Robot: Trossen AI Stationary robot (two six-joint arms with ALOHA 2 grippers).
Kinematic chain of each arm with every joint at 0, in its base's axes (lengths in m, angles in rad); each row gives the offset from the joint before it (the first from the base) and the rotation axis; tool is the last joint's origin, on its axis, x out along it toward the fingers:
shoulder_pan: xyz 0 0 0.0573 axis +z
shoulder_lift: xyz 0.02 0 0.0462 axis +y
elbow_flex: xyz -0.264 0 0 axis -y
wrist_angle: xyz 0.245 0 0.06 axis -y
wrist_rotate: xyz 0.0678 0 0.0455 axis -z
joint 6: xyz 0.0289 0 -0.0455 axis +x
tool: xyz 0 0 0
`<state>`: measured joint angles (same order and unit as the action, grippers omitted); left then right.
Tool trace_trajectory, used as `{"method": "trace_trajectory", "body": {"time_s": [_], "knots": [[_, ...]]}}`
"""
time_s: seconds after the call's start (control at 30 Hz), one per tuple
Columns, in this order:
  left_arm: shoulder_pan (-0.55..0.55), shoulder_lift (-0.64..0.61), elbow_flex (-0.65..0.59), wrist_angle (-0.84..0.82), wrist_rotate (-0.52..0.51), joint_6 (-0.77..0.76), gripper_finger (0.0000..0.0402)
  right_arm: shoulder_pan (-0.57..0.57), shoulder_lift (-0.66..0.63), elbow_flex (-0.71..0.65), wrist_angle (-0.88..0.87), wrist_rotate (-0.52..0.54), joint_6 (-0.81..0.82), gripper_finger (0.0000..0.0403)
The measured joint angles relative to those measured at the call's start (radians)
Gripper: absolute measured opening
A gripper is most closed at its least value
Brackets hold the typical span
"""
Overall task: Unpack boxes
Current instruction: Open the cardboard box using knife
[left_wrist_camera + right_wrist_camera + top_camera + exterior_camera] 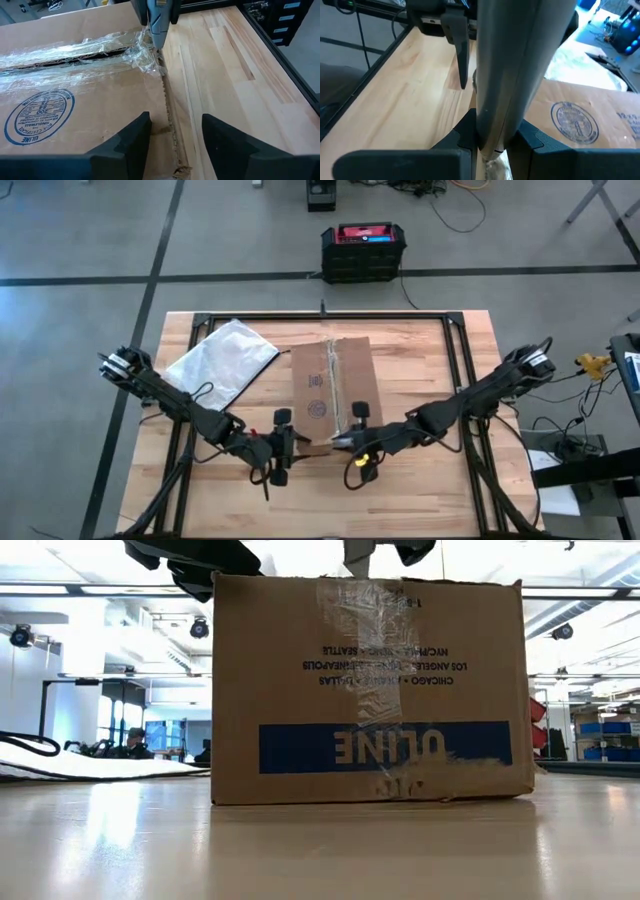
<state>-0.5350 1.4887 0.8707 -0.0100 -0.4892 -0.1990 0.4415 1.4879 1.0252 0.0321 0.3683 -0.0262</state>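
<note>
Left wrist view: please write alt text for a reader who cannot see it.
A grey blade-like tool touches the torn clear tape at the end of the cardboard box seam. The left gripper, fingers apart, straddles the box's edge over the wooden table. A round blue stamp marks the flap.

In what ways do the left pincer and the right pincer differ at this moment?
The left pincer stands open and empty over the near edge of the cardboard box, while the right pincer is shut on a grey cutting tool. The left pincer only waits beside the edge; the right pincer sets its tool's tip at the taped seam. Both are dark, two-fingered, and meet at the same end of the box.
</note>
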Motion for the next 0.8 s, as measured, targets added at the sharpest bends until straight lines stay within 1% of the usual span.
{"method": "trace_trajectory", "body": {"time_s": [0.43, 0.63, 0.8], "knots": [[0.001, 0.000, -0.001, 0.011, 0.000, -0.024, 0.0171, 0.043, -0.049, 0.000, -0.119, 0.056, 0.028, 0.0048], [0.001, 0.000, 0.000, 0.003, -0.001, -0.051, 0.0165, 0.048, -0.067, -0.005, -0.144, 0.058, 0.024, 0.0048], [0.001, -0.001, -0.004, 0.001, -0.002, -0.072, 0.0168, 0.050, -0.097, -0.008, -0.177, 0.056, 0.011, 0.0048]]}}
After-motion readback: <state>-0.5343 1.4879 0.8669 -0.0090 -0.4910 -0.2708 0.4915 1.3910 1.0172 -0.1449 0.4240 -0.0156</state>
